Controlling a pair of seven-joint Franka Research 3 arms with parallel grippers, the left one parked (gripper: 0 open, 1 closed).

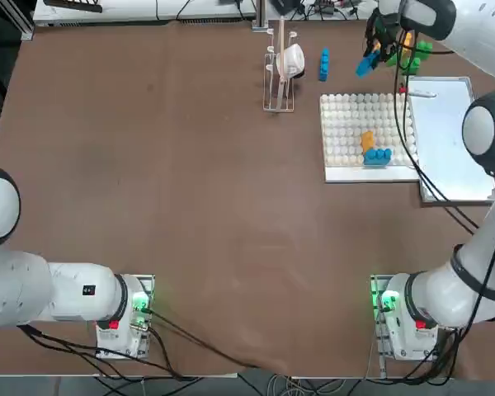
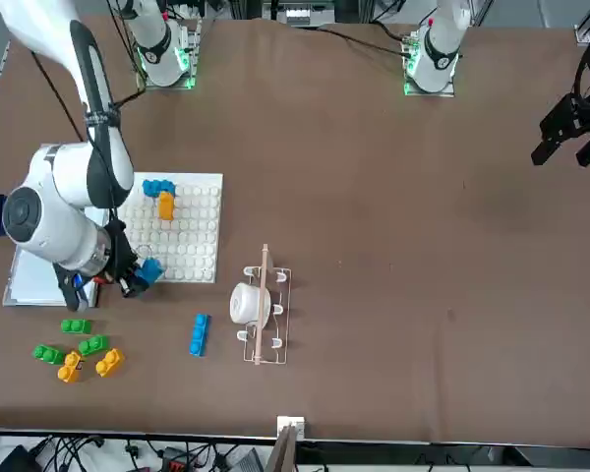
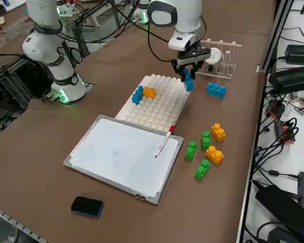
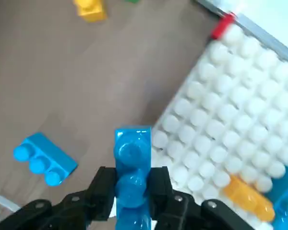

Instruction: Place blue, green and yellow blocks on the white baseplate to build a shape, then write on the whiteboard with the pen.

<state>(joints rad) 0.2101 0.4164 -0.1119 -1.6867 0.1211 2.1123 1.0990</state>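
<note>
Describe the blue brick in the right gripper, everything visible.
The held blue brick is glossy bright-blue plastic with a single row of round studs, three showing. It is clamped between the black fingers of the right gripper, lifted clear of the table near the far corner of the white baseplate, not touching it. A second blue brick lies loose on the table nearby.

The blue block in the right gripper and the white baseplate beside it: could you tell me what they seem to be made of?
The blue block, clamped in the right gripper above the baseplate's edge, looks like glossy moulded plastic: its round studs catch soft highlights. The white baseplate also looks like plastic, with a smooth, slightly shiny finish and an even grid of moulded studs. The look alone leaves the exact type of plastic open.
</note>
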